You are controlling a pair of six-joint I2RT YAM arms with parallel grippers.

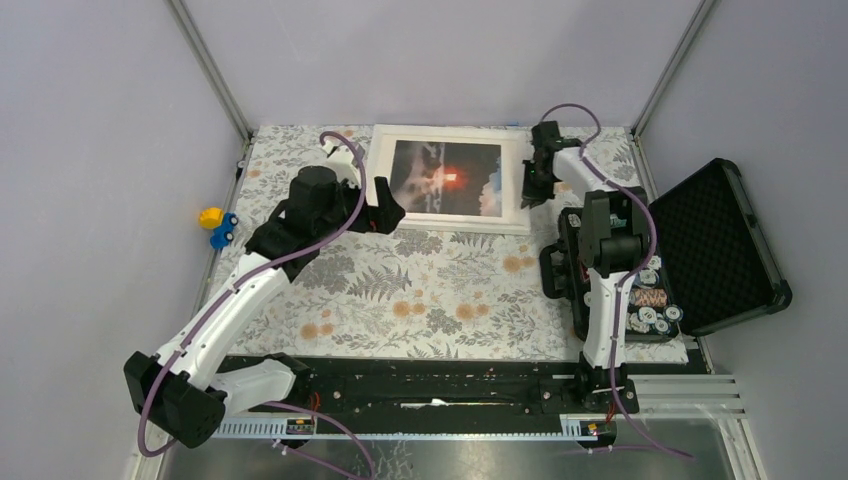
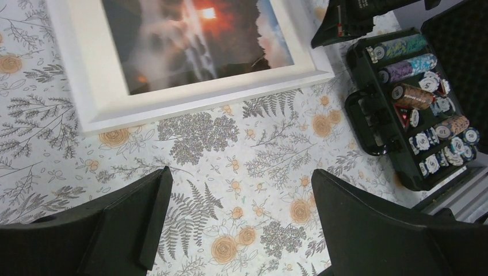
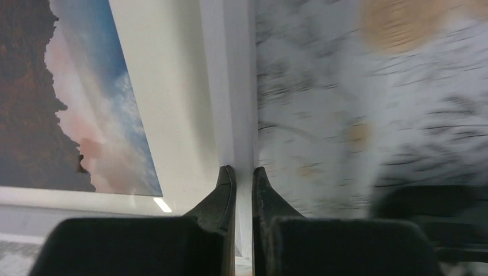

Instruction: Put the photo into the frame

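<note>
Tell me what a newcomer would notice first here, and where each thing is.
The photo, dark with an orange-red glow, shows within the white frame at the far side of the floral cloth. The right gripper pinches the frame's right edge; the left gripper hangs open beside its near-left corner. An open black case of poker chips sits at the right.

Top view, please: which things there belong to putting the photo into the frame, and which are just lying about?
Job: dark landscape paper photo; thin white rectangular frame; right gripper pinching its edge.
Lying about: black poker-chip case; yellow-and-blue toy.
</note>
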